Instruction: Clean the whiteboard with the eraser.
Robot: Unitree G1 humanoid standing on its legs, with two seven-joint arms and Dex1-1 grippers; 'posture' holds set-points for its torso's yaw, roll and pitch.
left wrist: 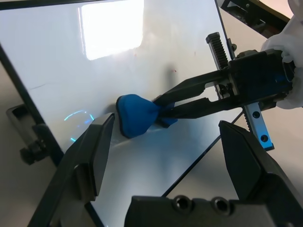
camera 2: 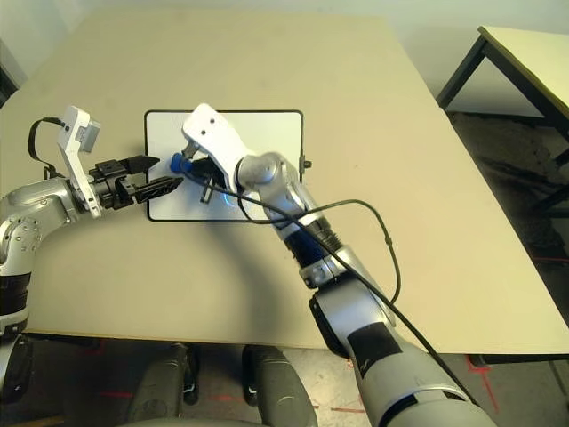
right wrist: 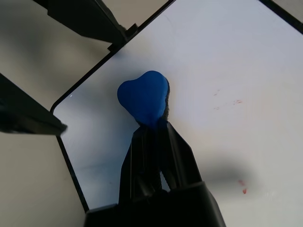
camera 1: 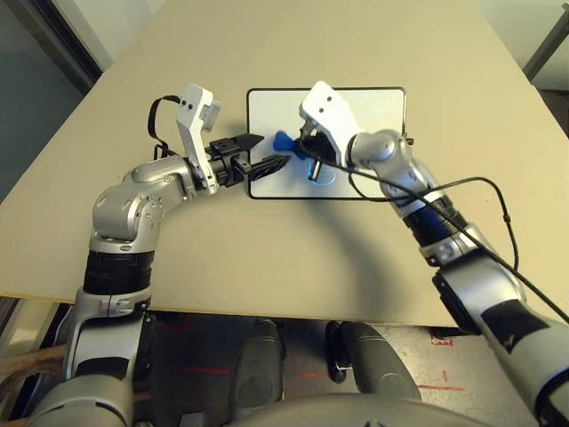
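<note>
Right gripper, clenched on the eraser at centre frame; the pinched block bulges, evidently soft and light, over the whiteboard.

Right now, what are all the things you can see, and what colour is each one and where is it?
whiteboard: one, white with a thin black frame, flat on the table in front of the robot.
eraser: one, bright blue, pinched by the right gripper over the whiteboard's left part.
marks: a few faint reddish specks on the whiteboard.
table: one, beige, under everything.
second table: one, beige top with dark legs, off to the right.
cable: one, black, running along the right arm.
left gripper: one, black, jaws open, at the whiteboard's left edge.
right gripper: one, black, jaws shut on the eraser.
</note>
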